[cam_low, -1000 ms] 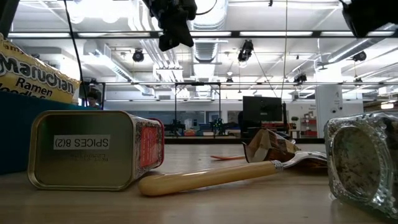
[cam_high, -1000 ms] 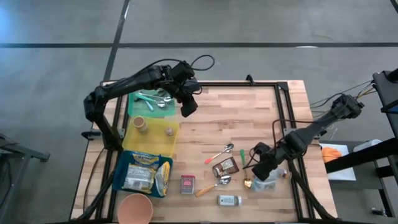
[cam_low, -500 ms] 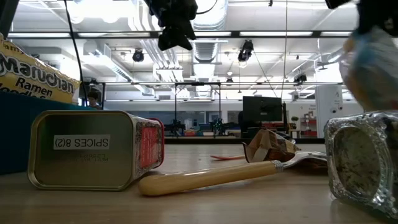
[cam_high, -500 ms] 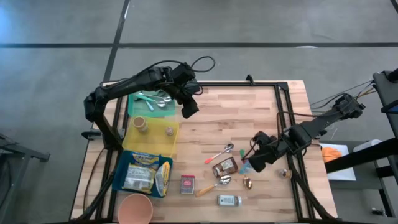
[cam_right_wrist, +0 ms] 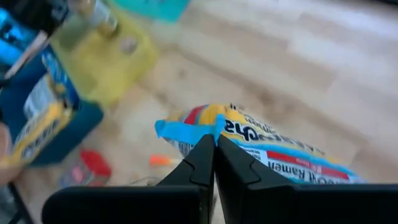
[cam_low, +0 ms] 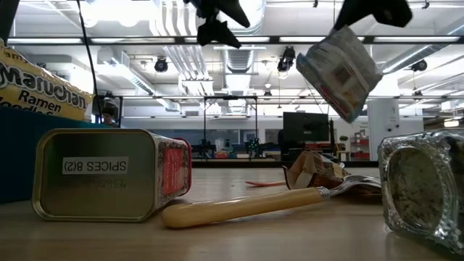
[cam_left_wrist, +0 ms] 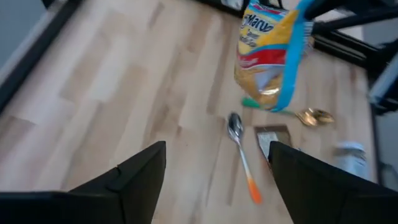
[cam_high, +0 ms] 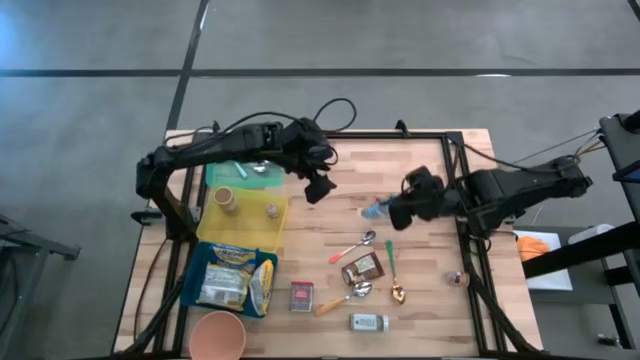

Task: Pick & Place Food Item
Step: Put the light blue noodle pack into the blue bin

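A yellow ramen packet with a blue sealed edge hangs over the middle right of the table, with my right gripper shut on it. It also shows in the low view, the packet tilted under the gripper, and in the left wrist view, the packet above a spoon. My left gripper hovers open above the table's middle, left of the packet, with nothing between its fingers. My right gripper pinches the packet's blue sealed edge between its two shut fingers, coming slanting down from the table's right side. The packet hangs below the fingers, tilted and clear of the table.
At the left stand a green tray, a yellow tray and a blue tray with ramen packets. Near the front lie a spice tin, spoons, a brown sachet, a glass jar and a pink cup.
My right gripper has risen from the table's near right part and swung toward the far edge and the middle, tipping up; the packet has come up with it, clear of the table. My left gripper has moved toward the right and opened.
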Controlling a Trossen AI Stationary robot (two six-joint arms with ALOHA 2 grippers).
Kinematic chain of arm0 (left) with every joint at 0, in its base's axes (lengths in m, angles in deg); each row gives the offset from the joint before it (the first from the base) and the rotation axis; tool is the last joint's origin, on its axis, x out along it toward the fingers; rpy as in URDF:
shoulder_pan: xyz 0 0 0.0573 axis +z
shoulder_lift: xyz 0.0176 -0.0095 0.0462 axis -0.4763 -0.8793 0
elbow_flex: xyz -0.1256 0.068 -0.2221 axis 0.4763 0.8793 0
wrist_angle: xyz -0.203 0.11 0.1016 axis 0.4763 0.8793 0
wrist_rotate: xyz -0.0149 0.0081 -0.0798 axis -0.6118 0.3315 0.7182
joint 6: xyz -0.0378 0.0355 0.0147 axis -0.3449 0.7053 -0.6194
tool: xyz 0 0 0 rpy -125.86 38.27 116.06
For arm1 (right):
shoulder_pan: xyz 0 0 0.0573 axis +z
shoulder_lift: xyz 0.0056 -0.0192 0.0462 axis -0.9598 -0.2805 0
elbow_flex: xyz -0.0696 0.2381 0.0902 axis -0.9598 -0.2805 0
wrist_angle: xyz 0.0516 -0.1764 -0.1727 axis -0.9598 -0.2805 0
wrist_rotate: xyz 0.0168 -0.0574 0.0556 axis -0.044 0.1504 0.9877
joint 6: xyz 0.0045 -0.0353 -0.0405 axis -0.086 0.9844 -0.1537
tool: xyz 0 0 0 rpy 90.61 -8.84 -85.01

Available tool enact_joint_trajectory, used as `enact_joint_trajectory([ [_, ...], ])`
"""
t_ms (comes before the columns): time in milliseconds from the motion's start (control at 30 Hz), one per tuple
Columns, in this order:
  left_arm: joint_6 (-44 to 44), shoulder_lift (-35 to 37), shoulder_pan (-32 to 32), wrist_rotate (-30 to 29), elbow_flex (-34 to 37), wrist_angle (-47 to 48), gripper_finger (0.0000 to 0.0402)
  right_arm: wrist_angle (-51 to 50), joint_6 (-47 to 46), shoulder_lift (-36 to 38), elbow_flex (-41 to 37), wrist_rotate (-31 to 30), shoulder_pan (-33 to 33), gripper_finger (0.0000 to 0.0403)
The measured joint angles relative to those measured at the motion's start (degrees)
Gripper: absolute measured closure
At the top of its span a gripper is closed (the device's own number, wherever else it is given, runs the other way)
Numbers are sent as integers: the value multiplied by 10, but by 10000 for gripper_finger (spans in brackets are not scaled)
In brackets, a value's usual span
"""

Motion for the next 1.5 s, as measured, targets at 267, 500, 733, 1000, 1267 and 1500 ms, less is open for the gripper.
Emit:
enact_joint_trajectory([
  [267,-35,0,-24,-69,0,-58,108,93,88,0,11,-13,-80,395],
  [500,-56,-1,-30,-91,30,-82,108,168,146,0,11,-9,-119,395],
  [733,-104,-1,-41,-84,94,-145,108,210,178,0,11,-4,-144,395],
  [1000,-102,-1,-49,-78,115,-202,108,218,184,0,11,14,-152,395],
  [1267,-75,0,-50,-81,114,-233,108,246,187,0,11,28,-153,395],
  [1500,-29,0,-50,-84,114,-242,111,289,199,0,11,46,-153,395],
])
